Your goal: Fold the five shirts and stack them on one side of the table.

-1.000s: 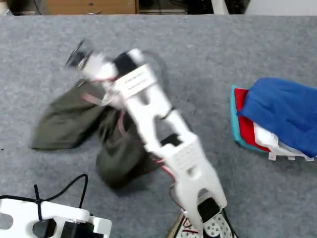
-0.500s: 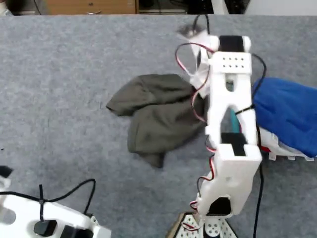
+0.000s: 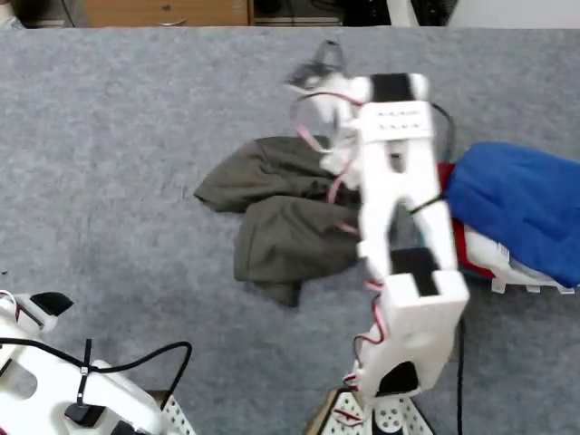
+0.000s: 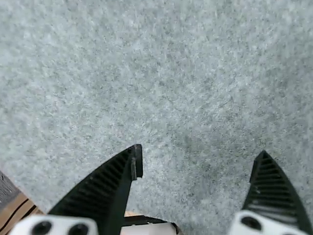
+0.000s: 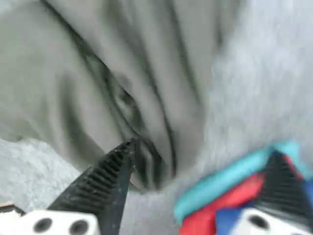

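Note:
A crumpled olive shirt (image 3: 281, 213) lies in the middle of the grey felt table (image 3: 136, 118). At the right edge sits a stack of shirts (image 3: 507, 213), blue on top of white, red and teal ones. My right arm (image 3: 399, 227) stretches from the near edge over the olive shirt's right side, and its gripper (image 3: 317, 77) is blurred above the shirt. In the right wrist view the right gripper (image 5: 204, 151) is open above the olive shirt (image 5: 112, 73), with the stack's corner (image 5: 220, 205) beside it. My left gripper (image 4: 200, 151) is open over bare felt.
The left arm's white base and black cable (image 3: 63, 385) occupy the near left corner. Wooden furniture (image 3: 163, 11) stands behind the far table edge. Bare felt lies to the left of the olive shirt and along the far side.
The right arm dragged the olive shirt from the left toward the stack, then swung slightly back left while the shirt stayed put. The left arm shifted at the near left corner.

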Action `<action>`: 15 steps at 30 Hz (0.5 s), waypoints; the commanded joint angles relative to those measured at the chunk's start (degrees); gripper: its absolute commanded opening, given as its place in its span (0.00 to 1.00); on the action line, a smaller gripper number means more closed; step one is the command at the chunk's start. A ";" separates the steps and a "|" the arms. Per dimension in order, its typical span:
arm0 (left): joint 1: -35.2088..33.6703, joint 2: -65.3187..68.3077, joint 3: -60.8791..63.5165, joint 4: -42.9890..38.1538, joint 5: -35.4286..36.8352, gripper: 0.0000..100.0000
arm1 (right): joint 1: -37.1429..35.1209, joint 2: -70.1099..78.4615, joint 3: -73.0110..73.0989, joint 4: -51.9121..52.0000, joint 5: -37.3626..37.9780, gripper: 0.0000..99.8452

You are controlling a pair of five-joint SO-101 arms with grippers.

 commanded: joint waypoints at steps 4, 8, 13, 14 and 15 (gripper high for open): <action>0.62 -0.92 2.20 0.18 -0.09 0.35 | -18.42 3.30 -4.70 -10.81 -5.80 0.45; 0.53 -0.92 4.04 0.09 -0.09 0.35 | -23.96 13.93 -9.01 -19.60 -9.58 0.45; 0.62 -0.92 4.04 0.00 -0.09 0.35 | -26.15 29.41 -21.93 -22.15 -13.71 0.45; 0.70 -0.92 4.04 0.00 -0.09 0.35 | -26.15 32.57 -25.19 -22.15 -14.33 0.45; 0.70 -0.92 3.96 0.00 -0.09 0.35 | -26.15 35.74 -28.79 -22.15 -15.03 0.45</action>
